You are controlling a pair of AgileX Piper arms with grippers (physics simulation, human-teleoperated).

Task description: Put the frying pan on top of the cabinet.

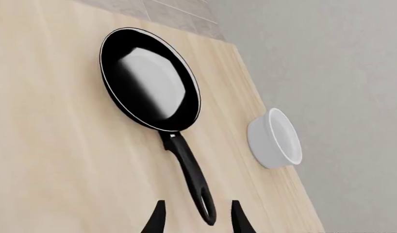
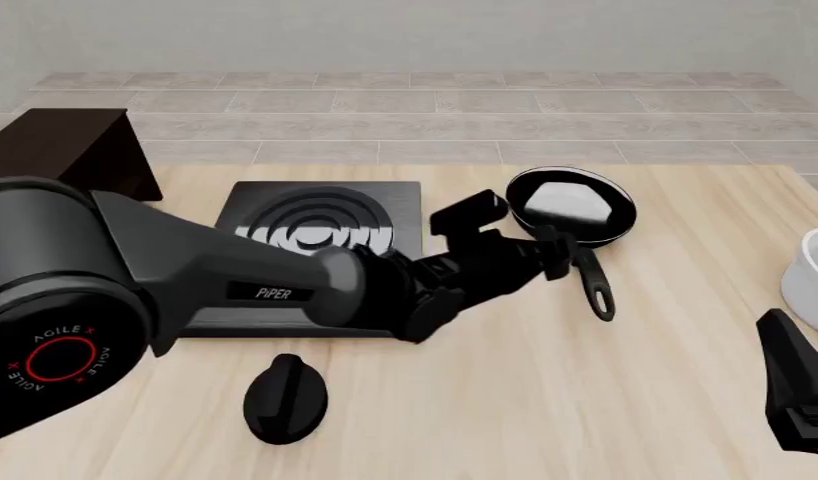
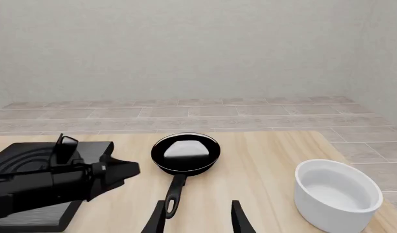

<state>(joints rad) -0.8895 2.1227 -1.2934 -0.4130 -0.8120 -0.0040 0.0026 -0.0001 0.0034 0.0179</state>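
The frying pan (image 2: 571, 205) sits flat on the wooden table (image 2: 543, 400), right of centre and in the upper half of the front view, its glossy inside throwing back a white patch. Its short black handle (image 2: 593, 280) runs down toward the lower right, with the hole at its end. Just left of the pan lies the flat black stove plate (image 2: 332, 225) with its silver rings. The cabinet (image 2: 76, 150) stands at the far upper left of that view, dark brown, flat-topped, well apart from the pan.

The left arm (image 2: 196, 290) stretches in from the lower left, across the stove plate. The left gripper (image 2: 559, 255) hovers close to where the handle meets the pan. In the left wrist view its two dark fingertips (image 1: 158, 219) stand apart on either side of the handle's end, gripping nothing, so the claw is released. I cannot tell from the front view whether it touches the handle.

The right gripper (image 3: 197, 218) shows in its own wrist view as two spread fingertips with nothing between them, also released; the pan lies beyond it. Only a dark part of the right arm (image 2: 799, 395) appears at the lower right edge of the front view.

A white bowl (image 2: 816, 270) rests at the right edge of the table. A black oval knob (image 2: 285, 398) lies near the bottom, left of centre.
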